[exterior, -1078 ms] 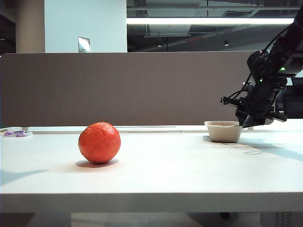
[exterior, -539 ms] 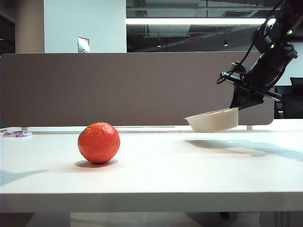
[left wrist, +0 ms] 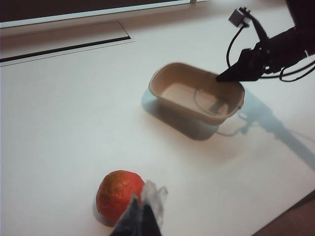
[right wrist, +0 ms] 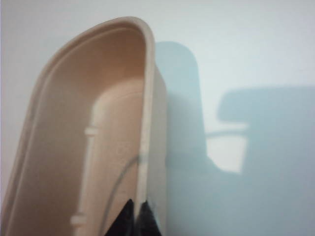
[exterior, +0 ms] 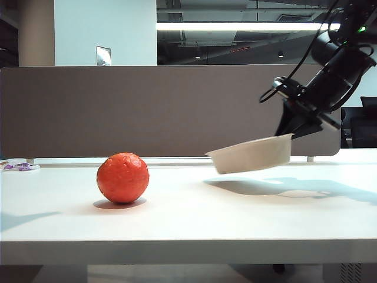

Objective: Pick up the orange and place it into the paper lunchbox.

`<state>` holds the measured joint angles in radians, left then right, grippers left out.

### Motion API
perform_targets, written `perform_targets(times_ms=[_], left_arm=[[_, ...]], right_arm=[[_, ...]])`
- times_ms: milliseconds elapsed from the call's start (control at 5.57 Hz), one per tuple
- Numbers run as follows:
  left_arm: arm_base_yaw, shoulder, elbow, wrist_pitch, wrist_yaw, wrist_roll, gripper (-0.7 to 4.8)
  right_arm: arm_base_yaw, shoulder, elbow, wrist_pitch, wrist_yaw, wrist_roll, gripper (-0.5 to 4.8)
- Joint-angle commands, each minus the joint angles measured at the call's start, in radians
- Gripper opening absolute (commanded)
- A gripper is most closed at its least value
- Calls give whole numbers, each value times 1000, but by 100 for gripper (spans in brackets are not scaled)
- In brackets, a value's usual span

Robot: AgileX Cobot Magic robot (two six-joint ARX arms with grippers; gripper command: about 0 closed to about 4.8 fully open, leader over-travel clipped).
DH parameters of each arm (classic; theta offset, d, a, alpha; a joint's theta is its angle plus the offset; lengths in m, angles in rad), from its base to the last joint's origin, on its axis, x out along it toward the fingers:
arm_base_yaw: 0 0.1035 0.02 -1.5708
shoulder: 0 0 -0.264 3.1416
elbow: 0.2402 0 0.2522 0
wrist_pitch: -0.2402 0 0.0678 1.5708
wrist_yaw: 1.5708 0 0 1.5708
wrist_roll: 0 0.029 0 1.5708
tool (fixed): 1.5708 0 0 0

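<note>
**Right tool carrying lunchbox toward orange – keep it level, set it down short**

- Right tool point(exterior: 293, 131): clamped on the rim of the paper lunchbox point(exterior: 252, 154), at its right-hand end. Right wrist view confirms it: fingers pinched on the wall, one inside and one outside. Box is off the bench point(exterior: 188, 224), hanging over its right half, tilted with the free end dipping toward the middle. Empty inside.
- Left tool point(left wrist: 142, 219): closed, holding nothing, hovering above and just beside the orange point(exterior: 122, 178) in its own wrist view. Not visible in the exterior view.
- Orange: sitting on the bench, left of centre, nearer the front edge, untouched. Well apart from the box.

Read on the step: box is being repositioned closer to the orange so the drop is short. Pick not started.

How I'd do it well:
- Rim pinch on thin pulp paper is a weak grip; box will flex and can pivot. Slow the move, no sharp wrist turns.
- Level the box before contact so the base lands flat, not on the low end.
- Set down near the orange but not touching; a nudge will roll it.
- Leave the left tool room to open around the orange.
- Open the right tool only once the base is fully on the bench, then retreat straight up off the rim.
</note>
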<state>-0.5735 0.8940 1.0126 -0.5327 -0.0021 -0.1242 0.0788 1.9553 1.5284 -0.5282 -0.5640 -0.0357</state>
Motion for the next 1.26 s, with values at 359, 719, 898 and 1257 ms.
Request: perform_targets(times_ms=[359, 719, 898, 1257], left_arm=[[1, -1, 4, 17, 2, 4, -5], [1, -1, 4, 17, 2, 4, -5], [1, 0, 4, 18, 2, 4, -5], [1, 0, 4, 18, 2, 4, -5]], right_arm=[[89, -15, -64, 203, 52, -37, -1], [79, -15, -64, 186, 156, -2, -1], [71, -5, -64, 217, 85, 14, -1], [117, 35, -64, 275, -23, 21, -1]])
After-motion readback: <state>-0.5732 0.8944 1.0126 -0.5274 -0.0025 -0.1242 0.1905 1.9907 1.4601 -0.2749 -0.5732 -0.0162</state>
